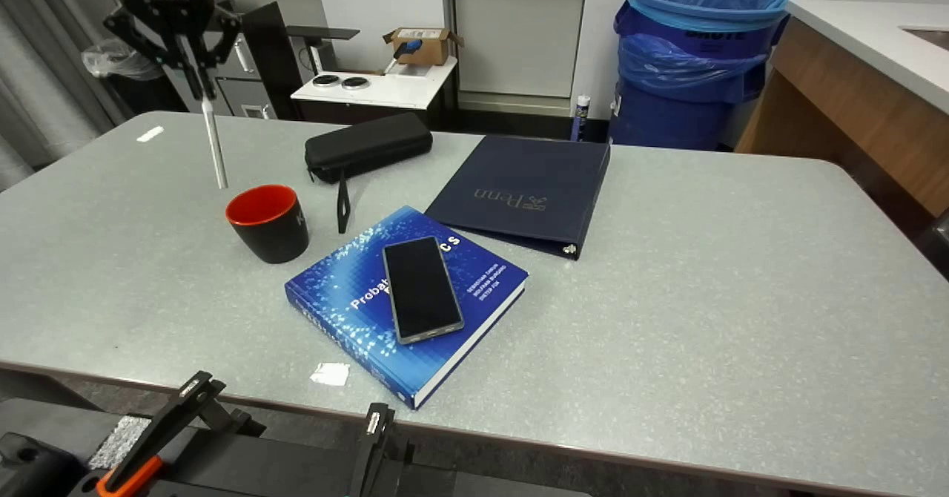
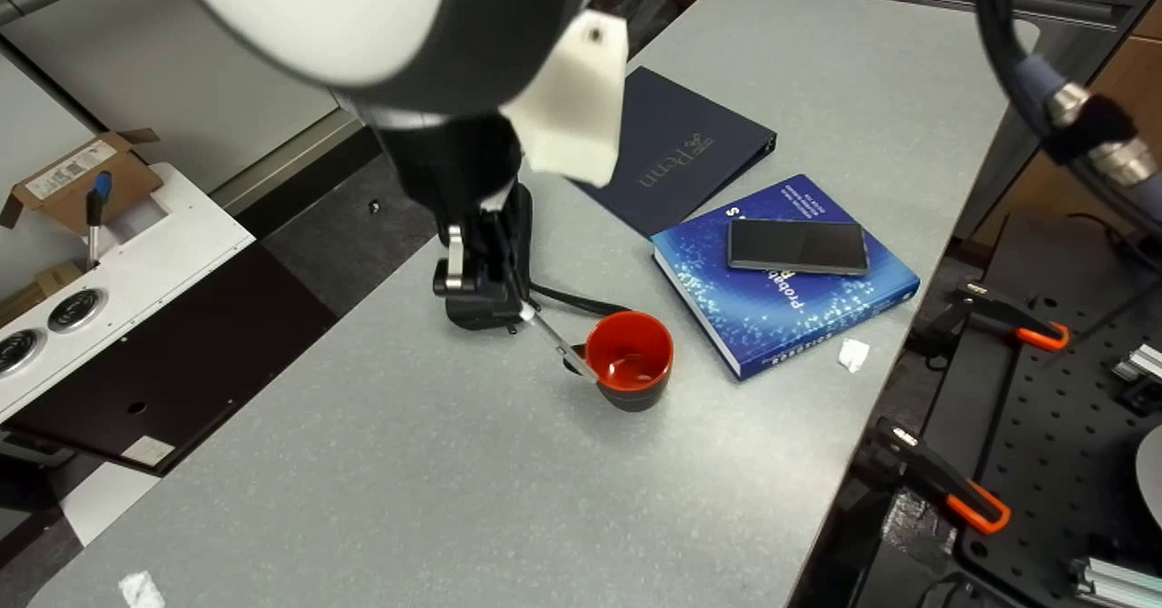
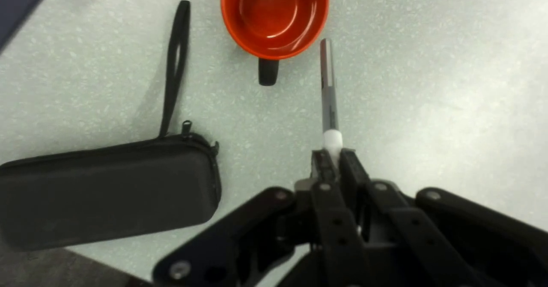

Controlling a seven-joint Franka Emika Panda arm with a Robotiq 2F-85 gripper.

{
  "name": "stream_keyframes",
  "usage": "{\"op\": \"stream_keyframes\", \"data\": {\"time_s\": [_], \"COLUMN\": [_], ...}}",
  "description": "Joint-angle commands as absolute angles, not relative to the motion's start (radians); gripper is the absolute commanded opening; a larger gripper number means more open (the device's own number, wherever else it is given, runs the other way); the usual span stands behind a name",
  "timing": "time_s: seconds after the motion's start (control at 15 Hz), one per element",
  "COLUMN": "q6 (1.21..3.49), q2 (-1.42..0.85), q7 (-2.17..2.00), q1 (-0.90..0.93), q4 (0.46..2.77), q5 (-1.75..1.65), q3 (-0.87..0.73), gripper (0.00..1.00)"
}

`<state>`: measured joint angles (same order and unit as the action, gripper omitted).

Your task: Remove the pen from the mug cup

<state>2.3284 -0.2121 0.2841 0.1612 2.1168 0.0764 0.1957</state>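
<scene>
Bench (image 1: pixel 704 319), in an exterior view: mug (image 1: pixel 278 234) stands left of book (image 1: pixel 363 304), phone (image 1: pixel 422 289) lies on book; behind these, case (image 1: pixel 368 145) lies left of binder (image 1: pixel 523 193). Pen (image 3: pixel 329 107) sits in claw (image 3: pixel 335 156), outside mug.

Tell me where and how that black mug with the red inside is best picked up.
I'd grip the mug by its rim, coming straight down with the fingers astride it, away from the handle. The mug stands upright, mouth up, and no object shows inside to block them. First, though, the pen held between the fingers would have to be put down.
</scene>
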Motion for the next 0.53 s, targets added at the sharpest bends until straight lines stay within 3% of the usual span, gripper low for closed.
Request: {"op": "stream_keyframes", "data": {"time_s": [0.0,0.47], "q6": [2.291,2.277], "q2": [-0.471,-0.717], "q7": [0.249,0.152], "q1": [0.184,0.24], "q4": [1.924,1.689], "q5": [0.073,-0.027], "q3": [0.212,0.168], "gripper": [0.02,0.02]}}
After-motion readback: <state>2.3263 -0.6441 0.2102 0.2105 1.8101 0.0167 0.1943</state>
